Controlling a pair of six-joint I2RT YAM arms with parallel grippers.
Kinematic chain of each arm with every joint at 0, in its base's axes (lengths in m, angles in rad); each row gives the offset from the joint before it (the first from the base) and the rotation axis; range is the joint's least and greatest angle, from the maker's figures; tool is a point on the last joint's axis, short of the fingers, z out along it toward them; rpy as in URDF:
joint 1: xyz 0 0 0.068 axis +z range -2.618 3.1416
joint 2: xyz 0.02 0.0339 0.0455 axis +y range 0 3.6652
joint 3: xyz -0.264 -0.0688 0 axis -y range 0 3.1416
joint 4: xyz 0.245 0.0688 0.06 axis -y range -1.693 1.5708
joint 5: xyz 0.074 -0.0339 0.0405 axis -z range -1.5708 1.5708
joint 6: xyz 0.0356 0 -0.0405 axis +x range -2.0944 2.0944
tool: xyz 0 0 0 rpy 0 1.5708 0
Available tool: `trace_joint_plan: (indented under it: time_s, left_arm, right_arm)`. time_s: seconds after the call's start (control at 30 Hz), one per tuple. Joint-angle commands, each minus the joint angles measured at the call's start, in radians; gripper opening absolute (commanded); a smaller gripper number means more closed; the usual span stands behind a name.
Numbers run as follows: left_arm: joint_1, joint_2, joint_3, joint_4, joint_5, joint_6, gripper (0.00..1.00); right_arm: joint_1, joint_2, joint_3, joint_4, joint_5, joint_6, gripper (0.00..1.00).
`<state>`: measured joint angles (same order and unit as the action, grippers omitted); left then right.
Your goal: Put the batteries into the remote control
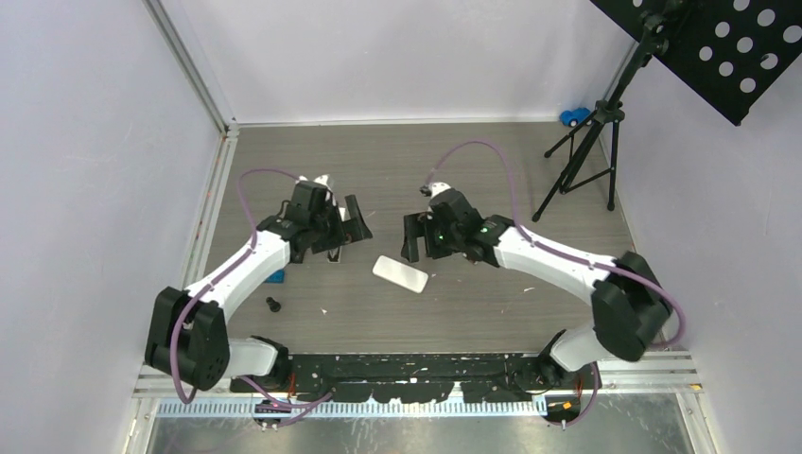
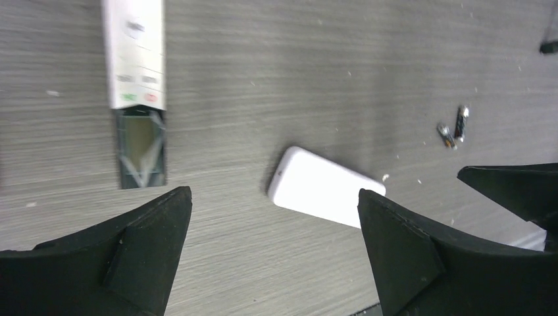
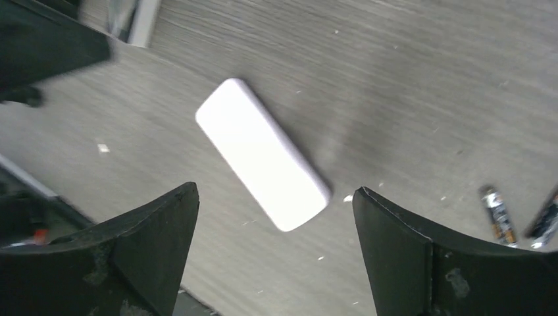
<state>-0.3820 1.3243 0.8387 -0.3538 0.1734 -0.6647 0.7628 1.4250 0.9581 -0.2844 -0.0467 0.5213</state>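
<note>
A white remote control (image 2: 134,52) lies on the table with its battery bay (image 2: 140,148) uncovered and empty; in the top view it shows as a pale strip (image 1: 333,253) under my left gripper. Two batteries (image 2: 454,126) lie side by side further right, also seen in the right wrist view (image 3: 498,214). Between the two sits a plain white oblong piece (image 1: 400,274). My left gripper (image 1: 347,227) hovers open near the remote control. Facing it, my right gripper (image 1: 417,243) is open too, holding nothing, with the white piece (image 3: 263,163) ahead of its fingers (image 3: 275,194).
A blue brick (image 1: 275,277) and a small black knob (image 1: 273,305) lie beside the left arm. A black tripod stand (image 1: 584,163) and a blue toy car (image 1: 573,117) stand at the back right. White walls close in three sides.
</note>
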Motion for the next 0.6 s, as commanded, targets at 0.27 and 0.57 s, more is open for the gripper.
trace_joint_plan:
  time_s: [0.27, 0.57]
  left_arm:
    - [0.086, -0.062, 0.055, -0.158, -0.164, 0.056, 1.00]
    - [0.120, -0.078, 0.032, -0.142, -0.165, 0.037, 1.00]
  right_arm:
    - [0.130, 0.455, 0.419, -0.361, 0.129, -0.482, 0.99]
    - [0.145, 0.576, 0.534, -0.461, 0.073, -0.552, 0.99]
